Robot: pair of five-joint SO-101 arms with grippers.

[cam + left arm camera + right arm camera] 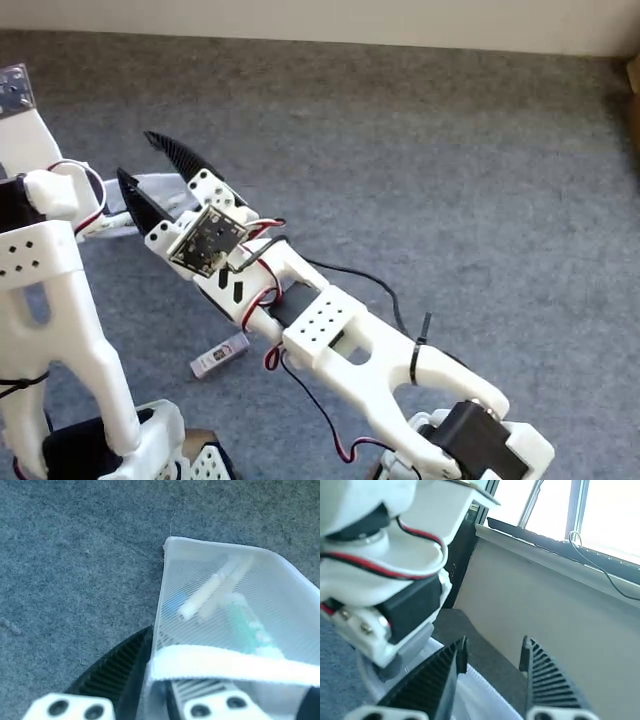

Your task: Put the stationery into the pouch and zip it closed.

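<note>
Jaws of the right gripper [137, 155] part open, empty, over the pouch [165, 188]; left gripper [157, 680] jaws clamp the mesh pouch's edge above grey carpet [450, 150]; pens [205, 595] inside pouch; small stick [220, 355] lies loose under right arm.

There was one mesh pouch [280, 595]; at least four pieces of stationery showed through it, two white pens [202, 597], one green-and-white piece and one blue piece; one small tube [220, 357] lay loose; two arms [360, 340] were there.
</note>
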